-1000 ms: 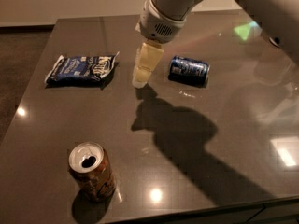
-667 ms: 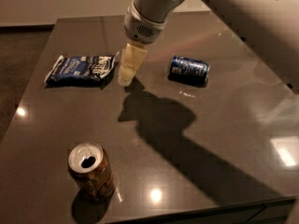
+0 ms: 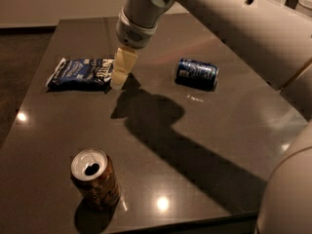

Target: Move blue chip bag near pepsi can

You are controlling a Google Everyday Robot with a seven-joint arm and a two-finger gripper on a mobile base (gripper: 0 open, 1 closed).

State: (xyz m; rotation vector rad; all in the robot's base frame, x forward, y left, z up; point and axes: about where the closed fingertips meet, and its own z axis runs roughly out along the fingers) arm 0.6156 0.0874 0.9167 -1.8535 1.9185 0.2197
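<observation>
The blue chip bag (image 3: 80, 72) lies flat at the left of the dark table, long side running left to right. The pepsi can (image 3: 197, 73) lies on its side right of the table's middle. My gripper (image 3: 119, 80) hangs from the arm above, with its cream fingers pointing down at the bag's right end. It overlaps that end of the bag; I cannot tell whether it touches it.
An orange-brown can (image 3: 95, 178) with an open pull-tab top stands upright near the front left of the table (image 3: 219, 130). The arm's shadow falls across the middle. The arm's large white body fills the right edge and the top.
My gripper has moved left, from the space between the bag and the pepsi can to the bag's right end. The bag and both cans have not moved.
</observation>
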